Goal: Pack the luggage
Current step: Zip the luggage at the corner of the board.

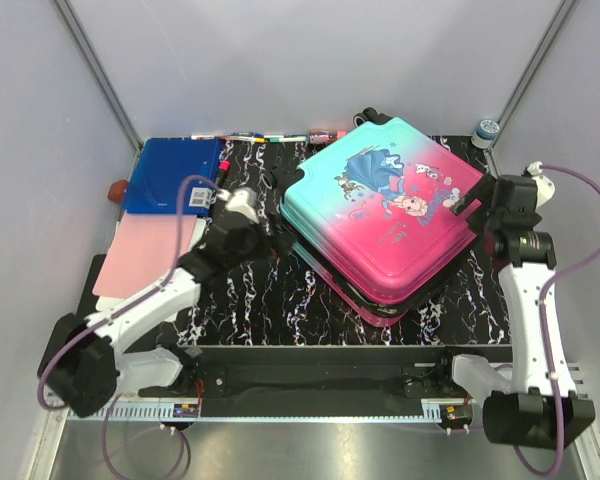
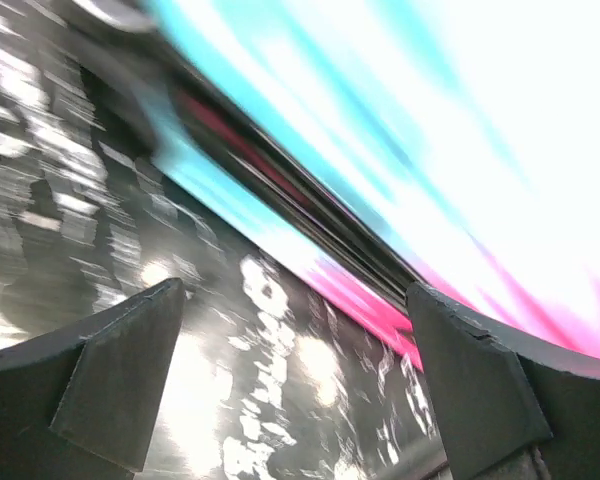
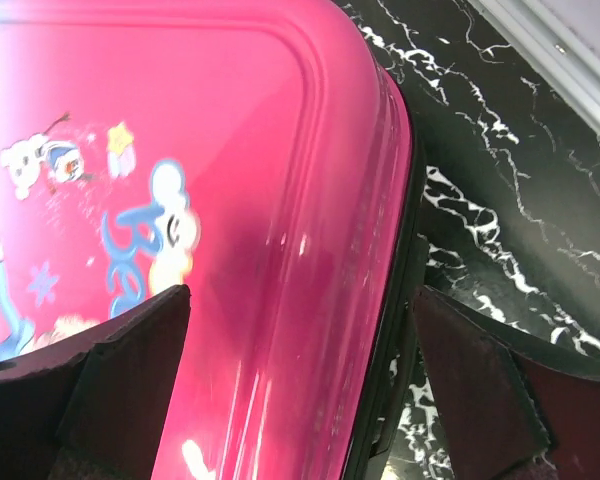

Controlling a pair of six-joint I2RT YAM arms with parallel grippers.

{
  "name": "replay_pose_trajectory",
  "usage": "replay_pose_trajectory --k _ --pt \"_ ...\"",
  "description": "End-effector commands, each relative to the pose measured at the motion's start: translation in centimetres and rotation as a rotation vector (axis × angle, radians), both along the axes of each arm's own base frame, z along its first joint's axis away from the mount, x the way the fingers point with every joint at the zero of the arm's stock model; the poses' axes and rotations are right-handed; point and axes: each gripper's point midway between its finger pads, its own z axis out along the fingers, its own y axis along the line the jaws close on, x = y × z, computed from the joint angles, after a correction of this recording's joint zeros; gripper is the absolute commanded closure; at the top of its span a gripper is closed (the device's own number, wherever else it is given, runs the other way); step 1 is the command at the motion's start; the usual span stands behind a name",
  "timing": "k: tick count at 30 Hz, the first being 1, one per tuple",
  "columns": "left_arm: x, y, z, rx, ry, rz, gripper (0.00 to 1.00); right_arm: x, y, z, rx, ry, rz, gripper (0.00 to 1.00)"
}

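Observation:
The luggage (image 1: 385,215) lies flat and shut on the black marbled table (image 1: 280,310), its teal-to-pink shell with the cartoon print facing up. My left gripper (image 1: 275,243) is open, low beside the case's left edge, and holds nothing. In the left wrist view the blurred luggage (image 2: 380,150) crosses just ahead of the left gripper (image 2: 295,385). My right gripper (image 1: 468,205) is open at the case's right side. In the right wrist view the right gripper (image 3: 300,385) straddles the pink rim and black seam of the luggage (image 3: 230,200).
A flat blue folder (image 1: 170,175) and a pink sheet (image 1: 145,255) lie at the left. Several markers (image 1: 250,137) line the back edge. A small roll (image 1: 487,130) stands at the back right corner. A red object (image 1: 118,188) sits by the left wall.

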Motion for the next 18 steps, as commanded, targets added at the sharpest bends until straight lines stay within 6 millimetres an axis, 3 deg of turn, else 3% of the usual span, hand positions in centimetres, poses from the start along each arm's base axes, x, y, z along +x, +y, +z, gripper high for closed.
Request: replay_pose_trajectory --k 1,2,7,8,10,14,15,18 --pt "3.1 5.9 1.4 -0.008 -0.06 0.099 0.01 -2.4 0.5 1.1 0.069 -0.09 -0.057 0.0" --pt "4.3 7.4 1.9 -0.021 -0.059 0.115 0.01 -2.9 0.3 0.5 0.071 -0.078 -0.073 0.0" --pt "11.1 10.7 4.1 0.01 -0.056 0.168 0.01 -6.2 -2.3 -2.1 0.074 -0.032 -0.228 0.0" --pt "12.7 12.6 3.8 0.004 -0.046 0.229 0.01 -6.9 -2.7 -1.7 0.072 -0.053 -0.252 0.0" --pt "15.8 14.4 1.9 -0.01 0.007 0.299 0.01 -7.7 -3.3 -1.6 0.067 -0.071 -0.292 0.0" --pt "20.4 14.2 -0.3 -0.006 0.041 0.31 0.01 -8.6 -3.8 -1.4 0.06 -0.086 -0.336 0.0" --pt "22.2 14.1 -1.3 -0.011 0.062 0.322 0.01 -8.6 -3.3 -2.2 0.081 -0.068 -0.322 0.0" --pt "24.6 13.7 -3.7 -0.022 0.132 0.324 0.01 -7.8 -2.1 -4.9 0.164 -0.005 -0.299 0.01"
